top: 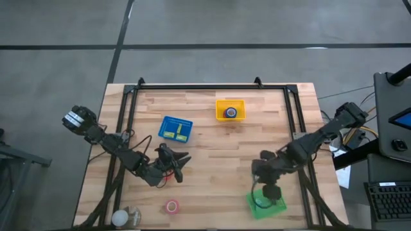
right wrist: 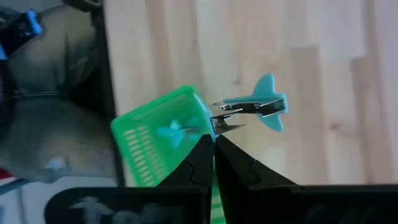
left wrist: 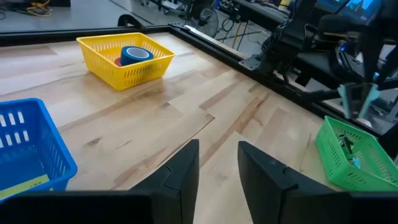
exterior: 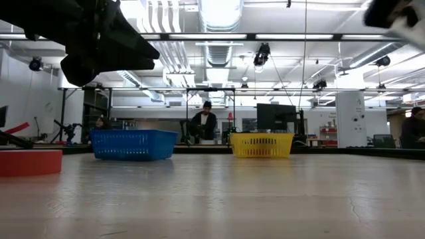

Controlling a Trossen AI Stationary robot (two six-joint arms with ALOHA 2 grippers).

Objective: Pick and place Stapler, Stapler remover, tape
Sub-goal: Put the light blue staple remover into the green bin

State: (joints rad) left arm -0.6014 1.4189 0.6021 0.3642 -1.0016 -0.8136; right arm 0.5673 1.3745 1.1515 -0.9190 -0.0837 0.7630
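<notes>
Right gripper (right wrist: 213, 144) is pinching a teal staple remover (right wrist: 252, 111) by its metal tip above the green basket (right wrist: 155, 140), a thin grip that could slip and drop it on the table. Left gripper (left wrist: 217, 163) hangs narrowly parted and empty, near the red tape (top: 171, 206), so it could knock it.

- Bare bench (top: 218, 151) is left between the blue basket (top: 175, 129), the yellow basket (top: 230, 110) and the green basket (top: 265, 203).
- The near left is obstructed by a red tape roll (top: 171, 206).
- The space above the green basket is taken by the right pincer (top: 270, 190).
</notes>
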